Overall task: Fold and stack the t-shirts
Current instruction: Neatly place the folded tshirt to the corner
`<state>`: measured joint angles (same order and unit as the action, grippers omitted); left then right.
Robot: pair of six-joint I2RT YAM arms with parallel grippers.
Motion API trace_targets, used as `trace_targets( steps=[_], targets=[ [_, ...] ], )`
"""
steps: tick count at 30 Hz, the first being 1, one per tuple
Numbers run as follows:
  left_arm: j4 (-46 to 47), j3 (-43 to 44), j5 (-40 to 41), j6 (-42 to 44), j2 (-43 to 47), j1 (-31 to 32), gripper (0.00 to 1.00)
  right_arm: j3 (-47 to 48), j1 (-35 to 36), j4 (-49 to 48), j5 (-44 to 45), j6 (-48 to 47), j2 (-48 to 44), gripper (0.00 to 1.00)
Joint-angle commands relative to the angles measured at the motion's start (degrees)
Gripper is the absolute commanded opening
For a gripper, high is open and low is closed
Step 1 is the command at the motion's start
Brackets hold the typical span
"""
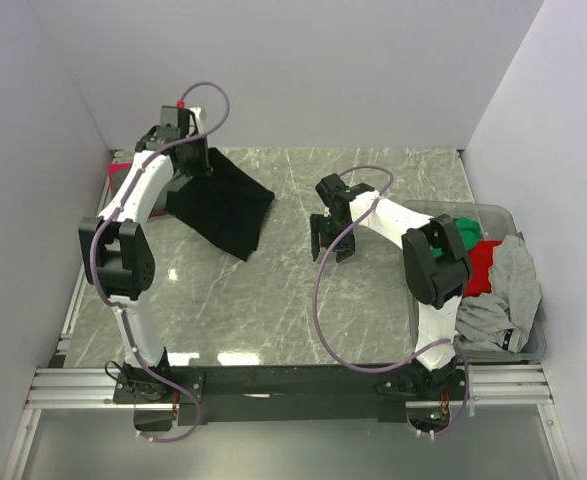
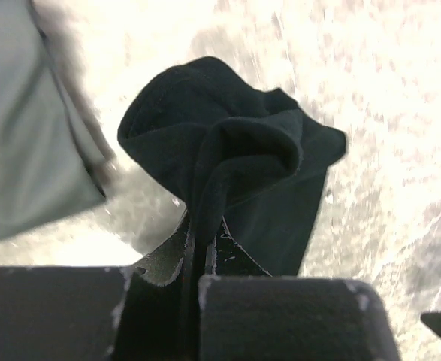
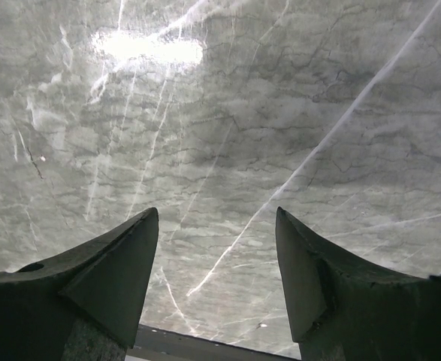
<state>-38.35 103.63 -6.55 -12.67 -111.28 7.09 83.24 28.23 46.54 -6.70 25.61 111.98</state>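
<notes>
Black t-shirt [image 1: 223, 205] hangs at the far left of the bench [image 1: 303, 320], a bunched fold of it pinched in the left gripper [image 1: 185, 158]; the wrist view shows the jaws clamped on the cloth. From that pinch the cloth slopes toward the near right, and its lower corner seems to reach the marble surface. That long axis points almost straight at the right gripper [image 1: 333, 245], which hovers over bare bench near the middle with its jaws spread wide and nothing between them. We judge the right arm the nearer to that loose end, so spreading the shirt flat likely depends on it reaching left. Well to the right, a grey shirt [image 1: 503, 290], red shirt [image 1: 481, 265] and green shirt [image 1: 465, 232] lie heaped in the bin [image 1: 493, 210].
</notes>
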Motion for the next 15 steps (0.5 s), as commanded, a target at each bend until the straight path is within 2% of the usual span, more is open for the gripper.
trace_targets(
  steps=[1, 15],
  targets=[
    [-2.8, 6.8, 0.2, 2.3, -2.3, -1.3, 0.00, 1.5, -0.5, 1.0, -0.1, -1.3, -1.7, 0.70],
    [-6.5, 22.3, -2.9, 3.3, -8.0, -5.1, 0.00, 0.6, -1.5, 2.0, -0.1, -2.9, -1.8, 0.70]
  ],
)
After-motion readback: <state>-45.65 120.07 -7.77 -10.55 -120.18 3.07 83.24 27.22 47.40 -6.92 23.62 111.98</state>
